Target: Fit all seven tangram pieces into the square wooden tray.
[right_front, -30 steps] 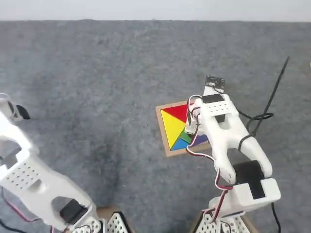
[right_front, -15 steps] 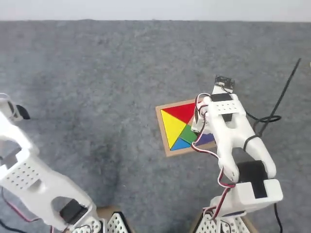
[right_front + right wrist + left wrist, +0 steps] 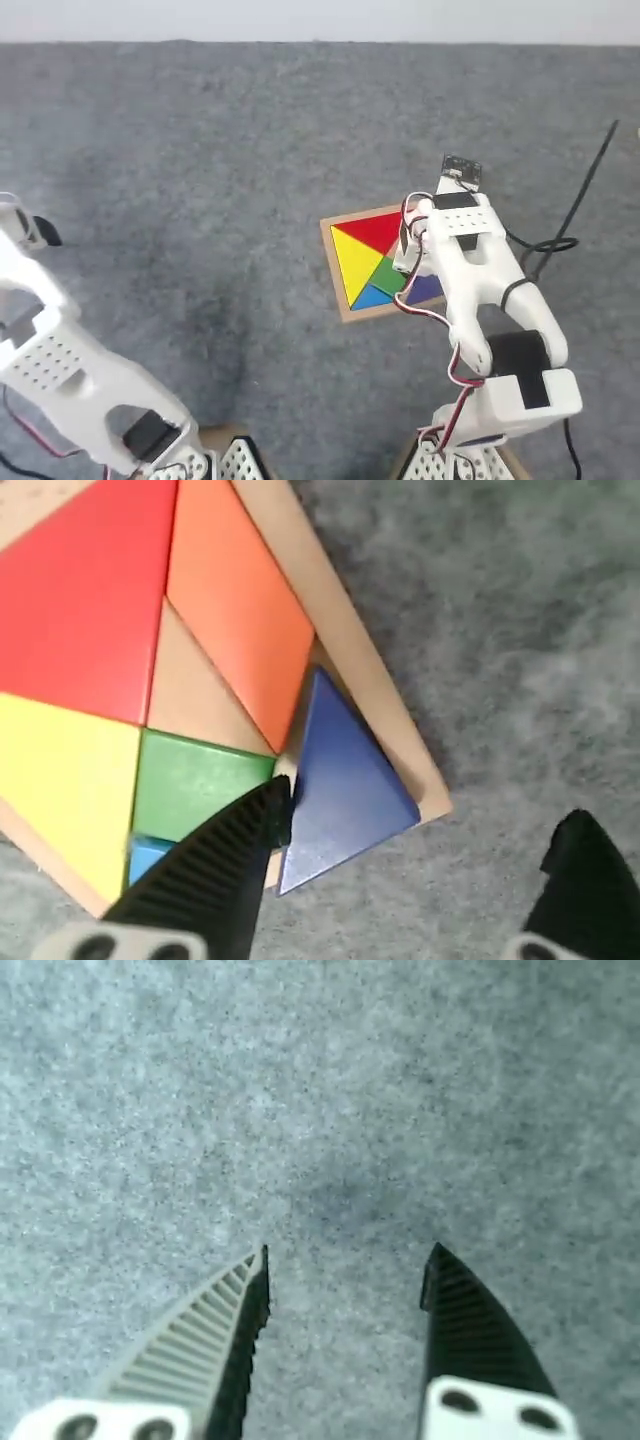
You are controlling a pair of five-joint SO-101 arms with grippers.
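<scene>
The square wooden tray (image 3: 334, 268) lies right of the table's middle, with my right arm above its right side. In the right wrist view the tray (image 3: 335, 605) holds a red triangle (image 3: 85, 590), an orange parallelogram (image 3: 235, 610), a yellow triangle (image 3: 65, 780), a green square (image 3: 195, 785) and a light blue piece (image 3: 150, 855). A bare wooden gap (image 3: 195, 695) shows between them. The dark blue triangle (image 3: 340, 780) rests tilted across the tray's rim at one corner. My right gripper (image 3: 420, 850) is open just above it, holding nothing. My left gripper (image 3: 348, 1260) is open over bare carpet.
Grey carpet (image 3: 200, 150) covers the whole table. A black cable (image 3: 570, 210) runs at the right of the right arm. The left arm (image 3: 60, 370) stands at the near left, far from the tray.
The right arm shifted slightly to the right and away, uncovering more of the tray, and its gripper has opened. The left arm has not moved.
</scene>
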